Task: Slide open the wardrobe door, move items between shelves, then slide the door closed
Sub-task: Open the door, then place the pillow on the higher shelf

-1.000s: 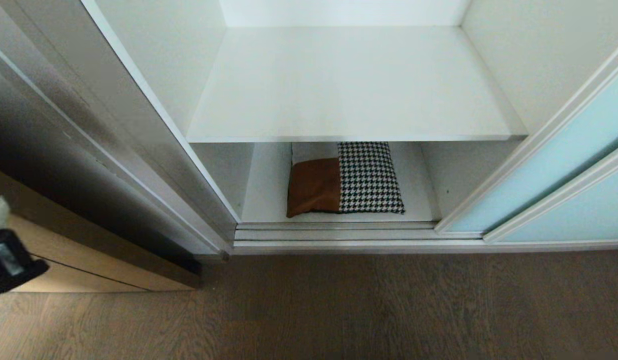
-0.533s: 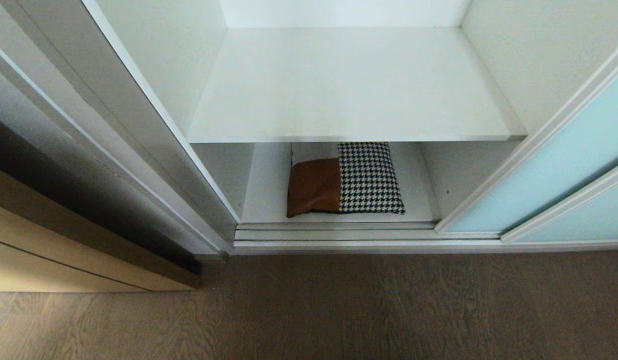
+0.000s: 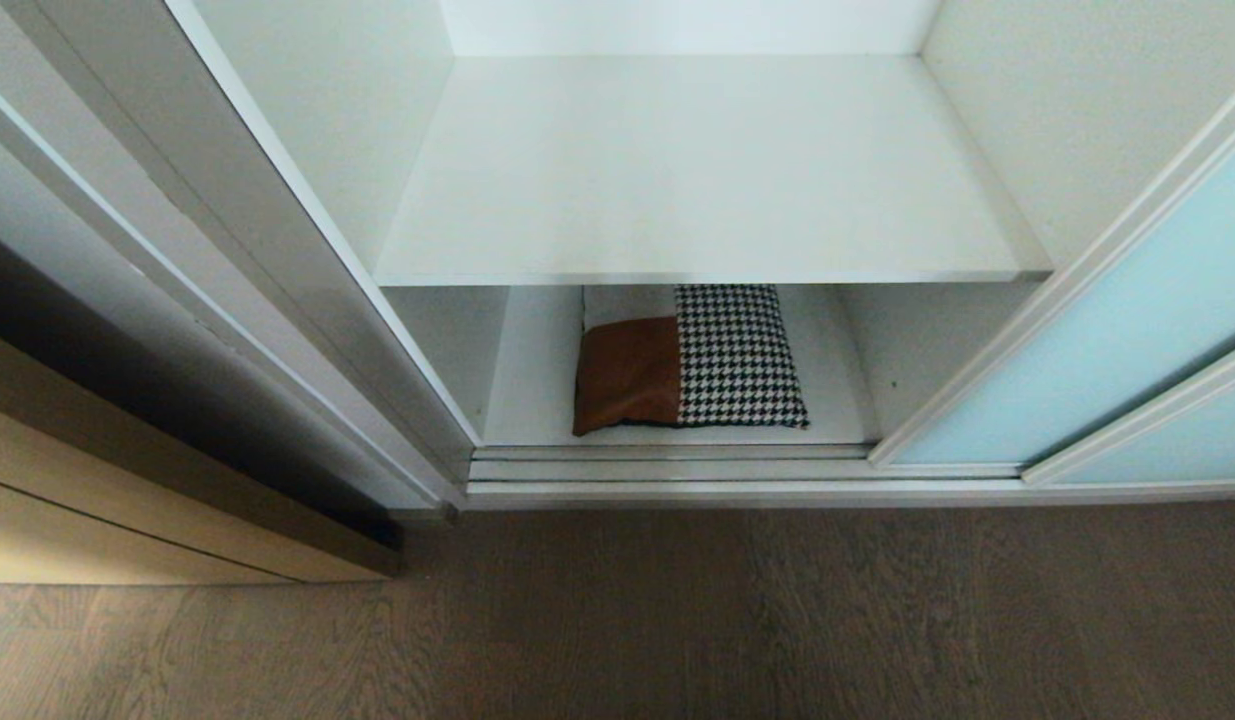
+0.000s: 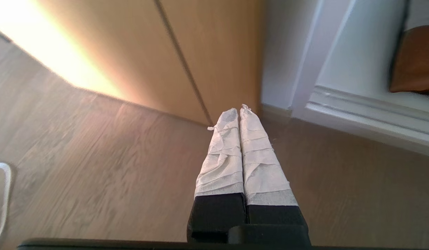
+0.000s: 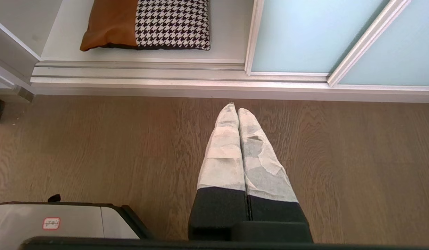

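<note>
Looking down from the head camera, I see nothing of either arm. At far left stands a tan wooden panel [image 3: 97, 520], smooth and flat with a thin dark seam. Beside it rises the wardrobe's grey-white side frame [image 3: 277, 290]. Then comes the open white interior: an upper shelf [image 3: 697, 180], a plain matte board spanning the full width, and below it the bottom shelf [image 3: 537, 390]. The cushion [image 3: 689, 358] lies flat on that bottom shelf, near its front edge: tan-brown leather on the left, black-and-white houndstooth weave on the right, a pale grey patch tucked under the upper board's lip. In front runs a ribbed silver track [image 3: 677, 470]. At right the sliding wardrobe door [image 3: 1107, 330], frosted aqua glass in a slim white frame, is pushed aside, leaving the opening clear. A grey-brown wood-grain floor [image 3: 677, 620] fills the foreground.

The left gripper [image 4: 239, 113] hangs over the floor, pointing towards the corner where the tan panel meets the wardrobe frame; its tape-wrapped jaws are pressed together, holding nothing. The right gripper [image 5: 235, 108] points down at the floor, short of the track, jaws likewise closed and empty.
</note>
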Controlling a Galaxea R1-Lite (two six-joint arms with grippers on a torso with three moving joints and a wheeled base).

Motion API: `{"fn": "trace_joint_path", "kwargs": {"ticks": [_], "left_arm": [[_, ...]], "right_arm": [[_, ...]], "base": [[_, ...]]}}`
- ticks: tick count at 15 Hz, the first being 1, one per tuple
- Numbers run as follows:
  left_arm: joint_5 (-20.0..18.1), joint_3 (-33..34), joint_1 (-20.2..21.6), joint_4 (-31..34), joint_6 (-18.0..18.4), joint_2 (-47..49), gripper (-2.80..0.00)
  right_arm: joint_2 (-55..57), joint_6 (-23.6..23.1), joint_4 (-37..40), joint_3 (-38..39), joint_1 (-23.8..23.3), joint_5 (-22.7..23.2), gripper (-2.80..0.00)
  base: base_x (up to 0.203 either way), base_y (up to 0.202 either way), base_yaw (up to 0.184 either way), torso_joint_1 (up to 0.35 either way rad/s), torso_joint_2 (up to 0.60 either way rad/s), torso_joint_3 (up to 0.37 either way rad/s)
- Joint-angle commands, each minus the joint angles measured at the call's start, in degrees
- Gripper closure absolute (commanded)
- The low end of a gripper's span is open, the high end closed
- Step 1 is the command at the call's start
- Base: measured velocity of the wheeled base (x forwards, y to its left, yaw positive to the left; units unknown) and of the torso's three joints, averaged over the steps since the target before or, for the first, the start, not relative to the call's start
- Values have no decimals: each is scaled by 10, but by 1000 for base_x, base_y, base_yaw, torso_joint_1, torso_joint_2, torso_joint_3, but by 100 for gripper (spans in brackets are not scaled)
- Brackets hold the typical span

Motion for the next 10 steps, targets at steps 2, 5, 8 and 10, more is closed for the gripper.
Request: {"fn": "trace_joint_path", "kwargs": {"ticks": [2, 5, 8, 10], "left_arm": [[-26, 1, 12, 22, -12, -77, 0], [-136, 1, 12, 41, -49, -105, 0], [-214, 2, 12, 110, 50, -111, 0], [-224, 0, 12, 130, 77, -118, 0]], "right_arm": [[0, 0, 0, 0, 0, 0, 0], [0, 0, 0, 0, 0, 0, 0], [0, 0, 0, 0, 0, 0, 0], [0, 0, 0, 1, 0, 0, 0]], "base": [[0, 0, 0, 0, 0, 0], [0, 0, 0, 0, 0, 0], [0, 0, 0, 0, 0, 0], [0, 0, 0, 0, 0, 0]]}}
